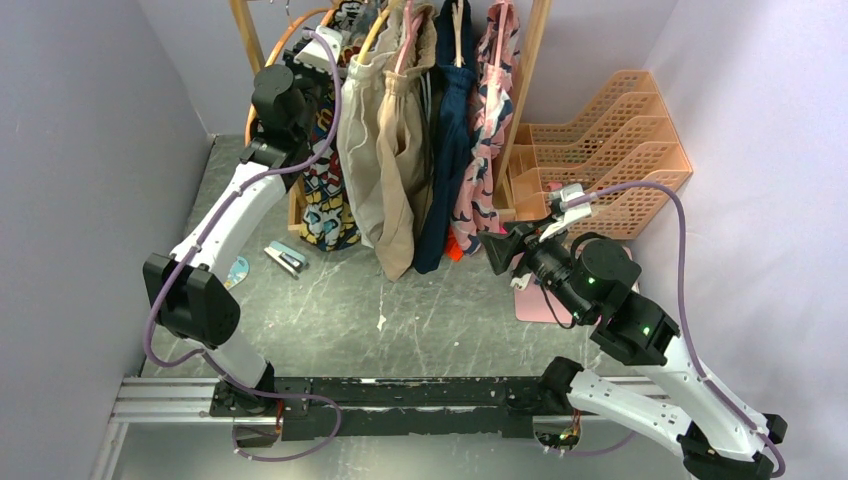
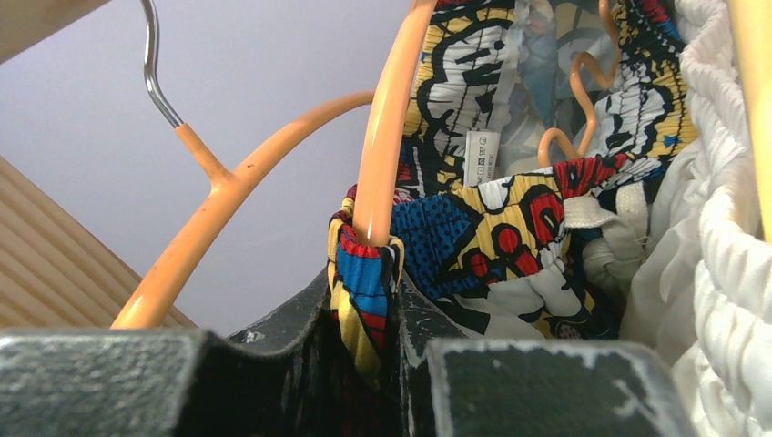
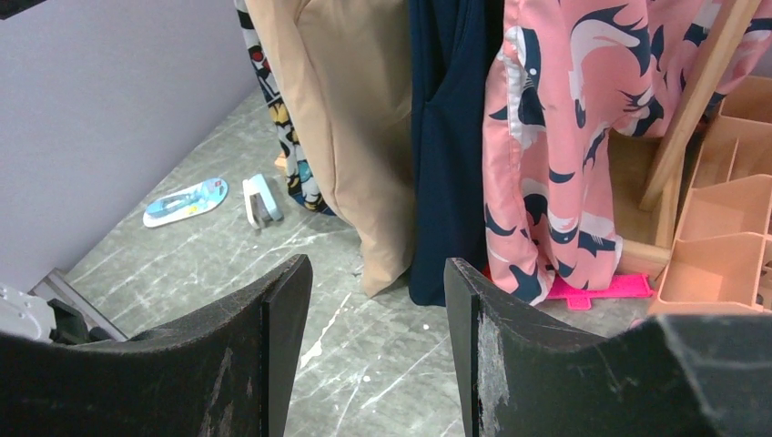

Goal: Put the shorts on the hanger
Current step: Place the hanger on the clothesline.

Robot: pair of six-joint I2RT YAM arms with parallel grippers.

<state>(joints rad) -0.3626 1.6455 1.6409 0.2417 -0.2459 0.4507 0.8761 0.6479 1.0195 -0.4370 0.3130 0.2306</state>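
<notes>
Right, my left gripper (image 2: 366, 305) is narrowed down onto the waistband (image 2: 364, 264) of the shorts (image 2: 492, 228). It pinches the gathered cloth just where one orange arm of the hanger (image 2: 387, 137) runs down into it, so fabric and hanger arm touch between my fingers. From overhead the shorts are at eleven o'clock, hanging at the left end of the clothes rack (image 1: 243, 30) with their legs dropping toward the table (image 1: 400, 300). I judge them light, soft, crinkly stuff: they will bunch and fold rather than hold a shape, and could slide along that smooth hanger. So the thick gathered waistband is the place to grip, not the loose legs. They're loud to look at — comic-book panels in red, blue, yellow and white with heavy black outlines, and a small white care label (image 2: 481, 157) inside. The hanger's silver hook (image 2: 153, 64) curls at eleven o'clock in my left wrist view. My right gripper (image 3: 378, 346) stands part open and empty — high over the table at three o'clock, facing the hung clothes.
</notes>
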